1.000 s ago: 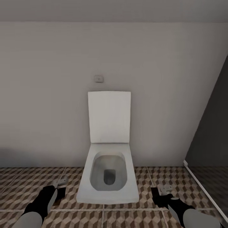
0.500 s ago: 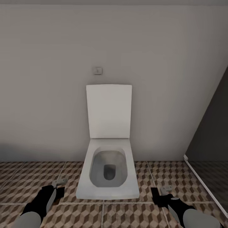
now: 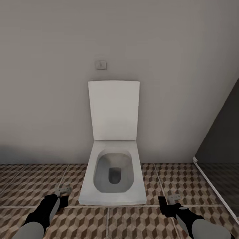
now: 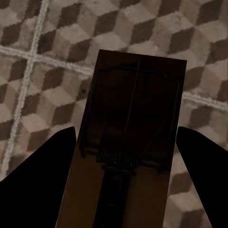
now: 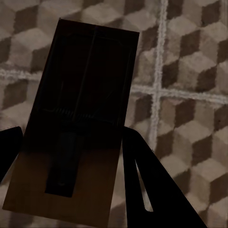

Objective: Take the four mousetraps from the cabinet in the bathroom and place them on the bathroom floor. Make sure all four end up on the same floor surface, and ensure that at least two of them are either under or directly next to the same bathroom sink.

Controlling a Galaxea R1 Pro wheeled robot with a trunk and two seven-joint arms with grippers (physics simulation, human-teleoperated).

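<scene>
Both grippers sit low at the near edge of the head view, hanging over the bathroom floor [image 3: 186, 179] on either side of a white toilet [image 3: 113, 172]. On the left, the left gripper [image 3: 61, 196] is clamped on a mousetrap [image 4: 128, 156]; in the left wrist view the brown board with its dark wire frame and coil spring runs out between the two dark fingers [image 4: 38, 175], which press against its long edges, with the cube-patterned tiles and pale grout lines beyond it. On the right, the right gripper [image 3: 167, 201] likewise holds a second mousetrap [image 5: 78, 118], seen in the right wrist view as a dark board lying between the fingers [image 5: 152, 190] above the same tiles. The toilet stands against a plain grey wall [image 3: 172, 83] with its lid [image 3: 114, 110] raised upright and a small square flush plate [image 3: 101, 65] above it. A dark glass shower screen [image 3: 222, 132] rises at the right, its pale sill running along the floor.
</scene>
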